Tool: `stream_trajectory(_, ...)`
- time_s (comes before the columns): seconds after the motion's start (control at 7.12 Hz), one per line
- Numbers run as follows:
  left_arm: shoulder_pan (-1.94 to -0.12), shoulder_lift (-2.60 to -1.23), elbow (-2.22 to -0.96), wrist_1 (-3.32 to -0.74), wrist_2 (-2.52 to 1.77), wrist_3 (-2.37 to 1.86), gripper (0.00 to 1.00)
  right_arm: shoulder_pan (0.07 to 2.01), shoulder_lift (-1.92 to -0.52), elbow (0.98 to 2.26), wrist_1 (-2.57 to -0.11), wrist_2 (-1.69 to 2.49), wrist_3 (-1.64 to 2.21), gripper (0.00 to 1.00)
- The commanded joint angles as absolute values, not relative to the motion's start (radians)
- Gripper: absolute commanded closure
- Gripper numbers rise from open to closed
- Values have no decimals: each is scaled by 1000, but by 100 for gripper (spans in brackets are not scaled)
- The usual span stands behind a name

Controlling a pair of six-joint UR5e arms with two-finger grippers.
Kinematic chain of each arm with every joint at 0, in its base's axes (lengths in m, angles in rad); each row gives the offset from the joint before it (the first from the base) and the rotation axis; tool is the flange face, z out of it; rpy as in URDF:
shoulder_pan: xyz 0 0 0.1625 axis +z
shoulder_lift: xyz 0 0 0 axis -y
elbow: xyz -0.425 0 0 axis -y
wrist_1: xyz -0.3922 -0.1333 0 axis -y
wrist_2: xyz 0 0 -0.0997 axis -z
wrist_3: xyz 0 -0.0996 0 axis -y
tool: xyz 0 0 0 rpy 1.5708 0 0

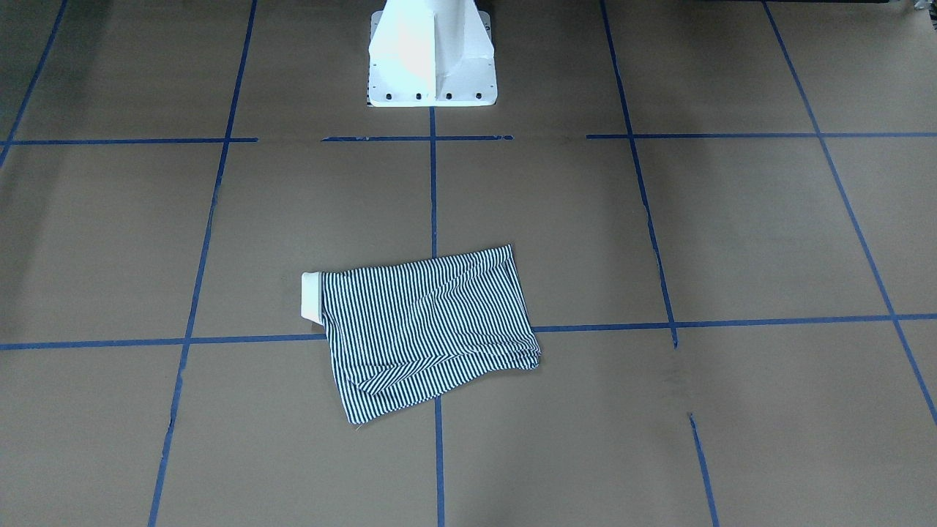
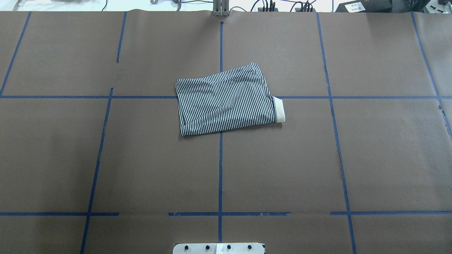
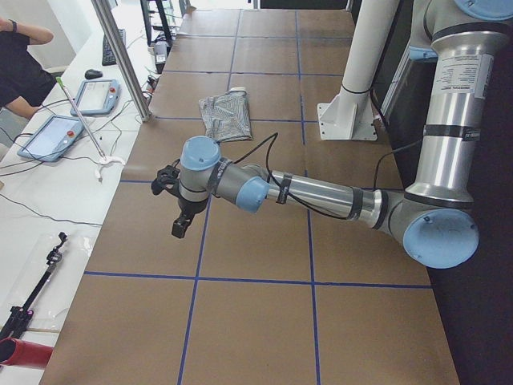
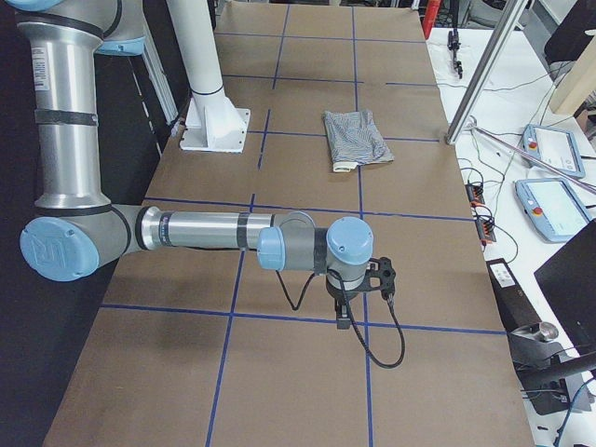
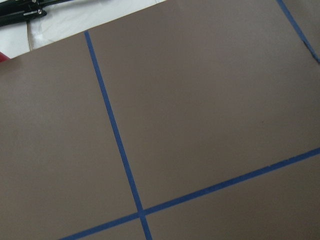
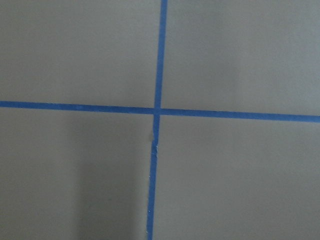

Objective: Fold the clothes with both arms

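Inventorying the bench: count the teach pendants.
2. Both lie on the white bench beside the table: far pendant and near pendant, side by side. More may sit out of frame.

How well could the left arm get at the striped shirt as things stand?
Probably yes, easily. The left gripper hangs above the brown table, off to the side of the folded striped shirt, and the views show nothing lying between them.

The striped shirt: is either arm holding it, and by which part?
No. The shirt lies folded on the table; the left gripper and right gripper hang far from it.
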State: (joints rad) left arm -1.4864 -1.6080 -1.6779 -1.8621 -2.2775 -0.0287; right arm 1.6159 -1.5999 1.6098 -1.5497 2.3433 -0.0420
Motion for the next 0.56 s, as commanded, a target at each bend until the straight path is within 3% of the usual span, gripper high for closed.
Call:
stream_trajectory(0.0,-1489,-1560,-1672,-1829,-2275,-25,0,1618,-1628,1600,-1505,2316,-29,0)
stream_trajectory(0.42,-1535,-1569,-1701,-1593,-2272,148,0,1537,-1596,1609,-1499,2345,129,0)
